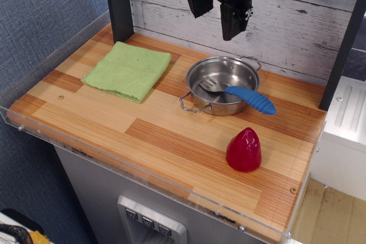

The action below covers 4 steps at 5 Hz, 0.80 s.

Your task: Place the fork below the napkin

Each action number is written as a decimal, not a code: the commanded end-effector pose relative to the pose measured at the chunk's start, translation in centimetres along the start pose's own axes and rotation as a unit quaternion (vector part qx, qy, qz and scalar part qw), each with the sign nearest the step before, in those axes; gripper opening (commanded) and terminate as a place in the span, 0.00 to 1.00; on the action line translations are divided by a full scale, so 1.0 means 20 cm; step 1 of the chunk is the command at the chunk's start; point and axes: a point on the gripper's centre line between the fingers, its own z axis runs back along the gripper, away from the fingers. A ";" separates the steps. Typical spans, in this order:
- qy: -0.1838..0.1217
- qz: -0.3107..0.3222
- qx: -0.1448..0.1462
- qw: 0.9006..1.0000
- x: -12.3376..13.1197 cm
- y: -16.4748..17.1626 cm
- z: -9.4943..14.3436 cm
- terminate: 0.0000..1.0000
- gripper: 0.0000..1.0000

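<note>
The fork [247,97] lies across the steel pan [221,84], its grey tined head inside the pan and its ribbed blue handle sticking out over the pan's right rim. The light-green napkin [128,70] lies flat on the wooden table at the back left, apart from the pan. My gripper [215,14] hangs high above the pan at the top of the view, fingers open and empty, in front of the white plank wall.
A red cone-shaped object [244,150] stands on the table at the front right. A clear plastic rim [143,172] runs along the table's front edge. Dark posts [119,4] stand at the back left and right.
</note>
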 end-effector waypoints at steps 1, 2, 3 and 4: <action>0.000 0.000 0.000 1.000 0.00 0.00 0.00 0.00 1.00; 0.031 0.133 -0.014 0.991 0.05 -0.04 -0.02 0.00 1.00; 0.042 0.258 -0.008 0.965 0.07 -0.07 -0.08 0.00 1.00; 0.052 0.371 0.026 0.927 0.08 -0.06 -0.13 0.00 1.00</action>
